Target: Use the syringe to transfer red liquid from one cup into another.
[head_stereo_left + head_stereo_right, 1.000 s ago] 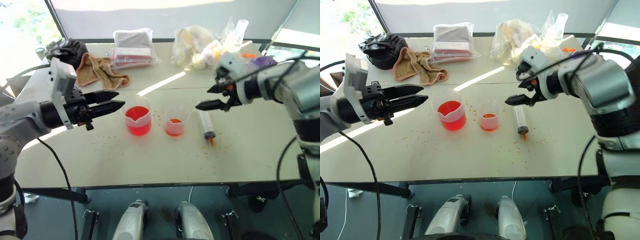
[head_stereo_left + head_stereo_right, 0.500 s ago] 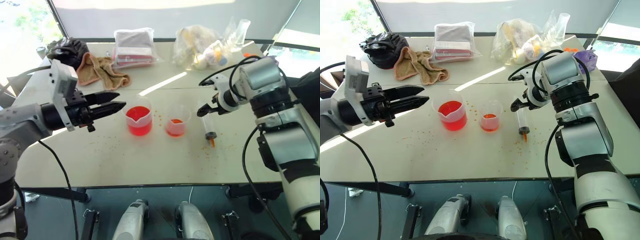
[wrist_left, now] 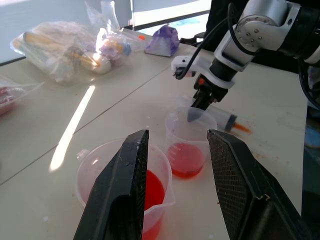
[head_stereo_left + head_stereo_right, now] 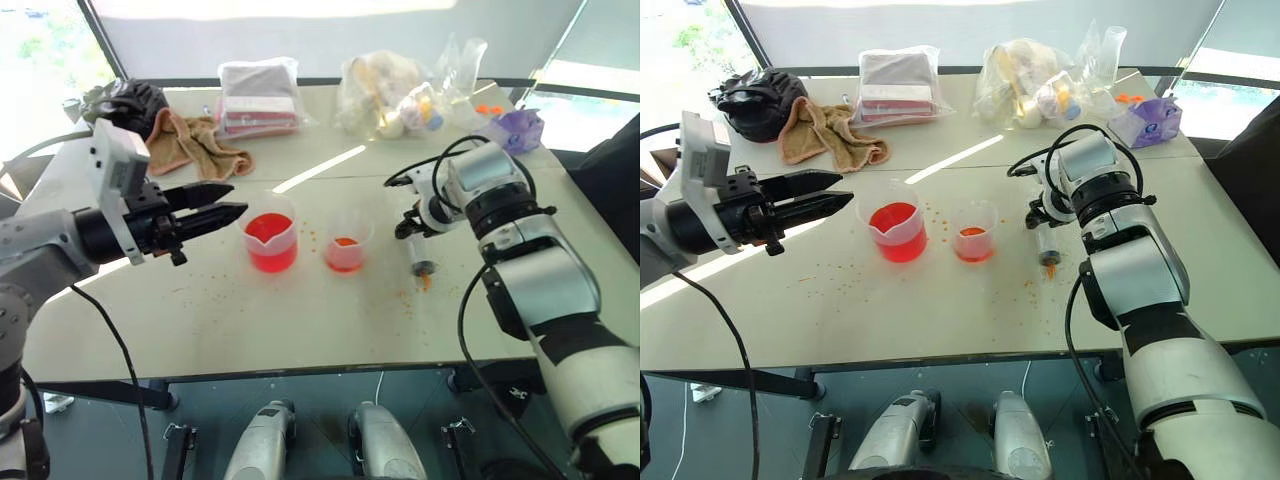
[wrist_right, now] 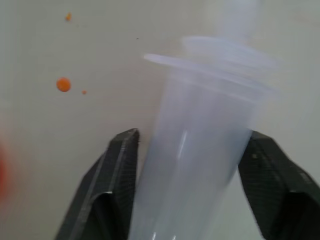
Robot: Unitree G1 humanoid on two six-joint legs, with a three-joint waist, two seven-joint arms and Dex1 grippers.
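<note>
Both cups hold red liquid; the syringe (image 5: 200,145) lies on the tabletop (image 4: 300,310) beside the smaller cup (image 4: 348,243), the right end effector (image 4: 416,222) closing around its barrel; drawing and transfer remain; the left end effector (image 4: 215,203) hovers open, empty.

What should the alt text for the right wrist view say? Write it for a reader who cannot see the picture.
The right pincer is open around the barrel of a clear syringe lying on a pale table, one black finger on each side. A few orange specks dot the table beside it.
</note>
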